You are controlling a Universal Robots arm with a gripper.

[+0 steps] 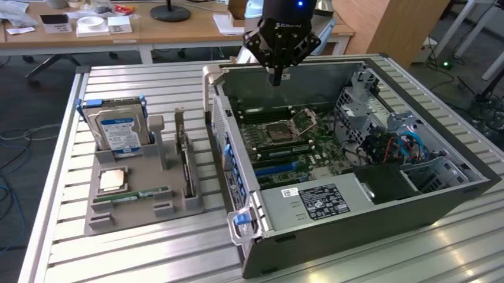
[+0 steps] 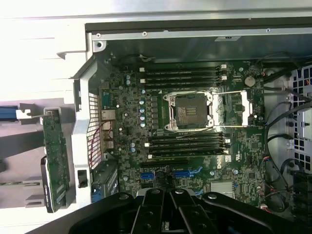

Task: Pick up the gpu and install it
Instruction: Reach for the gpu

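In the exterior view, your pincer (image 1: 275, 79) hangs closed and empty over the far side of the open computer case (image 1: 378, 230). The gpu (image 1: 187, 168) stands on edge in the grey holder (image 1: 130, 213) on the worktop (image 1: 118, 259), just beside the case, so pickup and installation both remain.

In the wrist view, the pincer (image 2: 168, 214) faces the motherboard (image 2: 195, 122). The gpu (image 2: 54, 156) sits outside the case wall.

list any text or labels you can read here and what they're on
None reads for certain.
gripper: pale logo on its body, blurred.
hard drive: blue-white label, print too small.
power supply: black label, white print too small.
motherboard: markings too small.
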